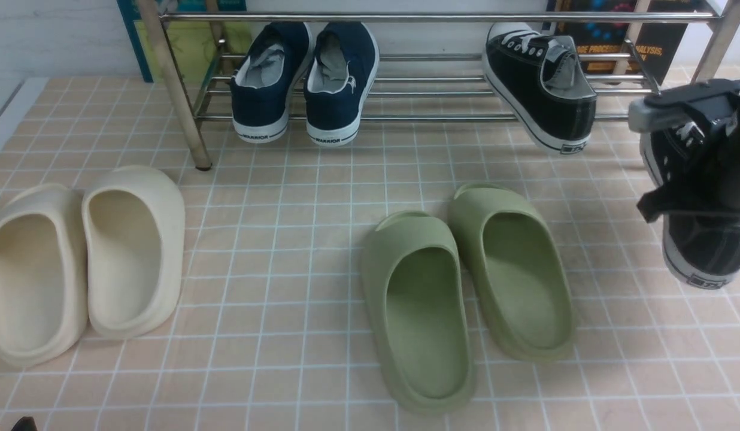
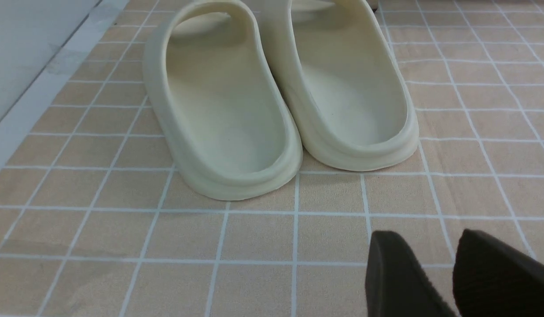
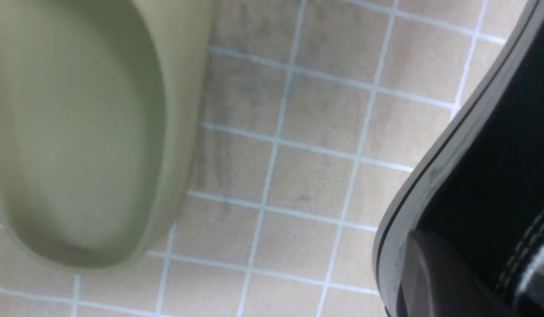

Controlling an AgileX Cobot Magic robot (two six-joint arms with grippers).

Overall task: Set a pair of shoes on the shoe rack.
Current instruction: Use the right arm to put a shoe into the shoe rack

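Left gripper (image 2: 430, 268): low over the floor just short of the cream slippers (image 1: 130, 251), fingers apart, holding nothing.
Shoe rack (image 1: 406, 17): chrome tubes across the back, with navy WARRIOR sneakers (image 1: 340, 90) on its lower bars toward the left.
Green slippers (image 1: 418, 299): on the floor mid-scene, in front of the rack.
First black canvas sneaker (image 1: 543, 102): already on the rack's right side, toe inward, heel overhanging the front bar.
Second black canvas sneaker (image 1: 705, 251): far right, in front of the rack, heel toward the camera. Whether it is clear of the floor cannot be told.
Right gripper (image 1: 696, 161): clamped on that sneaker's collar, one finger inside.
Handling: probably light. The canvas upper is soft and may fold, and the rubber sole is stiff, so the shoe could swing from a collar hold.
Hold: the collar wall near the heel looks firmest.
Floor (image 1: 286, 239): flat, matte, peach tile pattern with white lines.
Room: white wall (image 1: 46, 36) at left, printed boards (image 1: 615, 42) behind the rack.
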